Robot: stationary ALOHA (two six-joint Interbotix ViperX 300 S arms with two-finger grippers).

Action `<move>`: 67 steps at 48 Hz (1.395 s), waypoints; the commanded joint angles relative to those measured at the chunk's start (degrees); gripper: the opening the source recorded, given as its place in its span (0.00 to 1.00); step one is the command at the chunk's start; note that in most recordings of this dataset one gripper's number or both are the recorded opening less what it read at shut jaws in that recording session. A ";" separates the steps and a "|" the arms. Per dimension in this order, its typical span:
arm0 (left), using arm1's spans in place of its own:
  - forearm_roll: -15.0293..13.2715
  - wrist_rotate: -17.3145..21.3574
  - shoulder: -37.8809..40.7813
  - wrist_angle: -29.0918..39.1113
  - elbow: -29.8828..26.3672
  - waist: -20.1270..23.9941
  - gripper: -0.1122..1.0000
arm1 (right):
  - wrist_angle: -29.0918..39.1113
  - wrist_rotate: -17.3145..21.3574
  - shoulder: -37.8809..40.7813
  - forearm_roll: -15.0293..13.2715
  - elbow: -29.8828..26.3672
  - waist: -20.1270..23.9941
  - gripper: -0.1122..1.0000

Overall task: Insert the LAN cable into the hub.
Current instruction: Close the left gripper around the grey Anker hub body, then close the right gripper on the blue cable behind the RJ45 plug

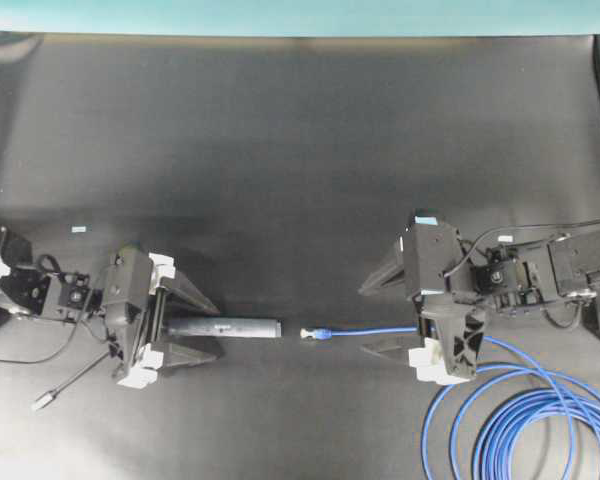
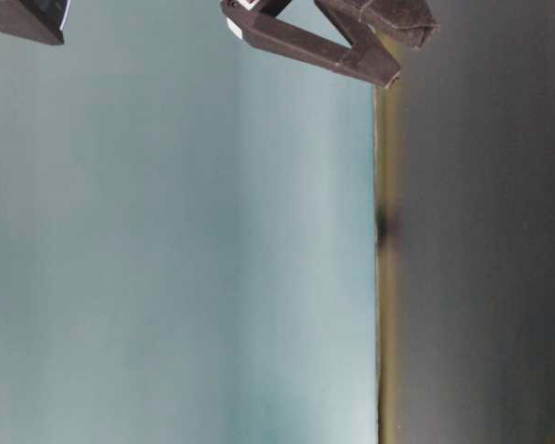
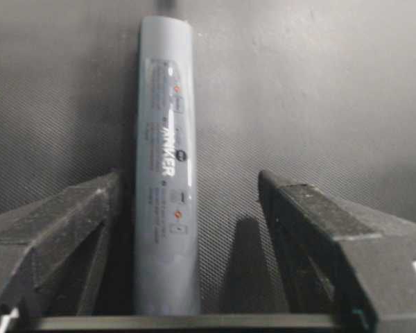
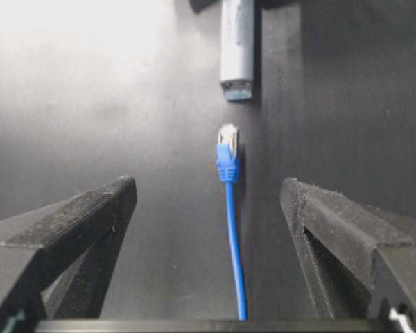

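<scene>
The hub (image 1: 225,327) is a slim grey bar lying flat on the dark table. My left gripper (image 1: 216,329) is open around its left end. In the left wrist view the hub (image 3: 166,173) lies close against the left finger (image 3: 69,229), with a wide gap to the right finger. The LAN cable's clear plug (image 1: 315,334) lies just right of the hub's free end, pointing at it across a small gap. My right gripper (image 1: 364,320) is open and straddles the blue cable (image 4: 232,236) behind the plug (image 4: 227,139) without touching it. The hub's end (image 4: 237,41) shows ahead.
Loose blue coils of the cable (image 1: 540,420) lie at the table's front right. The hub's thin grey lead ends in a silver plug (image 1: 45,402) at the front left. A teal wall (image 1: 300,15) borders the table's far edge.
</scene>
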 commanded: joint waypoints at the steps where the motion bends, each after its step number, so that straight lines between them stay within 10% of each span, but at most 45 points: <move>1: 0.26 -0.18 0.53 -0.26 -0.79 0.35 0.76 | -0.26 0.35 -0.09 0.18 -0.88 0.26 0.83; 14: 0.26 -0.09 1.05 1.76 -1.93 0.18 0.69 | -0.44 1.32 -0.18 0.18 -0.70 0.88 0.83; 23: 0.26 2.02 2.20 2.46 -1.32 -0.79 0.36 | -0.35 2.99 -0.26 0.26 -0.62 2.20 0.83; 40: 0.18 3.78 -4.13 5.10 -4.92 0.97 0.35 | -11.43 3.34 3.25 0.00 2.72 1.93 0.83; 67: 0.26 3.52 -24.70 48.60 -10.37 0.79 0.35 | -25.84 2.20 20.57 0.18 0.00 -1.67 0.81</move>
